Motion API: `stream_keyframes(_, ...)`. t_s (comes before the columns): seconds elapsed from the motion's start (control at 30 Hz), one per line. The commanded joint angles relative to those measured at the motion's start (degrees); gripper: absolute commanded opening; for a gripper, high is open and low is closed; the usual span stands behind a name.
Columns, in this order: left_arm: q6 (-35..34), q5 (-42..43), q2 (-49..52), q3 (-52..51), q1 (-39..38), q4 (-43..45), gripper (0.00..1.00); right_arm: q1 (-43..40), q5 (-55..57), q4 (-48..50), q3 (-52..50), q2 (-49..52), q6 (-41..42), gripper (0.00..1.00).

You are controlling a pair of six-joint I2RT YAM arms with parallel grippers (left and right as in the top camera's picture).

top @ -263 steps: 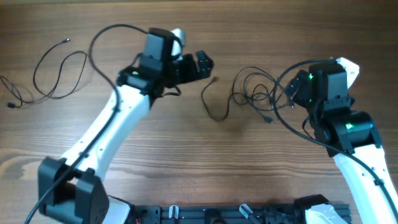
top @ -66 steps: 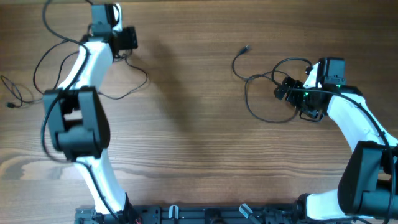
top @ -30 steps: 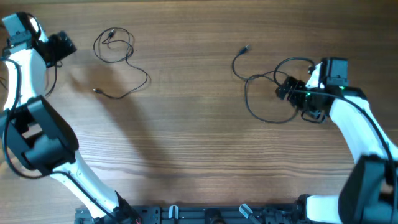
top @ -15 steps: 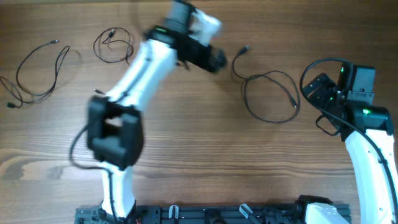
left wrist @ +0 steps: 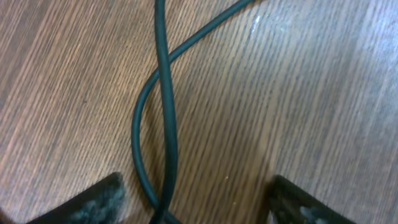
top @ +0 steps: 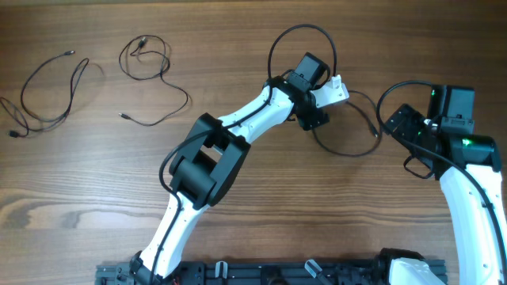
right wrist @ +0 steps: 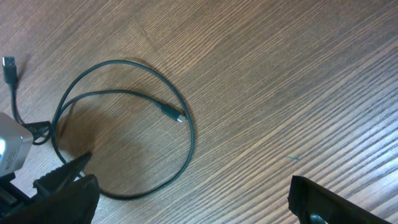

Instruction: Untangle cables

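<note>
Three thin black cables lie apart on the wooden table. One cable [top: 24, 89] is at the far left and a second cable [top: 188, 99] sits right of it. The third cable [top: 346, 153] lies as a loose loop at centre right. My left gripper [top: 311, 119] is open and low over that loop's left side. In the left wrist view the cord [left wrist: 165, 118] crosses itself between the open fingers [left wrist: 196, 208]. My right gripper [top: 398, 123] is open and empty, right of the loop. The right wrist view shows the loop [right wrist: 188, 134] ahead of its fingers [right wrist: 193, 202].
A thick black lead [top: 295, 32] arches over the left arm's wrist; it belongs to the robot. A similar lead [top: 383, 99] curves by the right wrist. The left arm [top: 238, 131] stretches diagonally across the table's middle. The loop's small plug [right wrist: 178, 116] lies inside the loop.
The left arm swung from the far left across the table to the right-hand cable. The right gripper let the cable go and drew back to the right. The cable now lies as an open loop.
</note>
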Motion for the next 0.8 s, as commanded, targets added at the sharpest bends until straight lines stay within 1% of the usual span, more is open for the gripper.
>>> stream_keyframes(0.0,-4.1,-0.8,3.5,-0.1,0.3,-1.6,0.58,0.2,1.2,-0.3,0.4,-0.5,-0.7,1.0)
stream_keyframes(0.03,-4.1,-0.8,3.5,-0.1,0.3,-3.5,0.36,0.2,1.2,-0.5,0.4,-0.5,-0.6,1.0)
stream_keyframes(0.07,-5.3,-1.0,3.5,-0.1,0.3,-5.5,0.24,0.2,1.2,-0.5,0.4,-0.5,-0.7,1.0)
stream_keyframes(0.1,-11.6,-3.3,3.3,0.0,0.3,-7.3,0.07,0.2,0.8,-0.4,0.4,-0.5,-0.6,1.0)
stream_keyframes(0.13,-15.3,-6.0,2.9,0.0,0.4,-8.8,0.04,0.2,0.4,-0.4,0.4,-0.5,-0.5,1.0)
stream_keyframes(0.17,-18.4,-8.7,2.0,0.0,0.6,-11.7,0.04,0.2,-0.5,-0.3,0.4,-0.5,-0.5,1.0)
stream_keyframes(0.27,-19.6,-8.4,-3.7,0.0,1.3,-18.9,0.04,0.2,-0.8,-0.2,0.4,-0.5,-0.4,1.0)
stream_keyframes(0.37,-23.8,-9.2,-14.6,0.0,2.8,-23.0,0.04,0.2,-0.8,0.2,0.4,-0.5,0.1,1.0)
stream_keyframes(0.43,-28.6,-9.3,-25.8,0.0,7.3,-24.4,0.04,0.2,-0.7,0.2,0.4,-0.5,1.1,1.0)
stream_keyframes(0.5,-31.4,-9.4,-32.6,0.0,11.4,-24.9,0.04,0.2,-0.7,0.3,0.4,-0.5,1.1,1.0)
stream_keyframes(0.53,-35.0,-9.5,-38.9,0.0,16.8,-25.2,0.04,0.2,-0.7,0.4,0.4,-0.5,1.1,1.0)
stream_keyframes(0.57,-37.2,-9.5,-41.8,0.0,19.8,-25.7,0.04,0.2,-0.7,0.5,0.4,-0.5,1.1,0.99)
stream_keyframes(0.6,-39.8,-9.5,-45.7,0.0,24.8,-27.1,0.04,0.2,-0.8,0.5,0.4,-0.5,1.1,1.0)
stream_keyframes(0.63,-43.3,-9.5,-50.1,0.0,31.6,-30.3,0.04,0.2,-0.8,0.5,0.4,-0.5,1.1,1.0)
stream_keyframes(0.7,-46.1,-9.5,-53.5,0.0,38.1,-34.4,0.04,0.2,-0.7,0.5,0.4,-0.5,1.1,1.0)
stream_keyframes(0.77,-50.0,-9.6,-56.9,-0.1,48.3,-41.4,0.04,0.2,-0.8,1.1,0.4,-0.5,1.1,1.0)
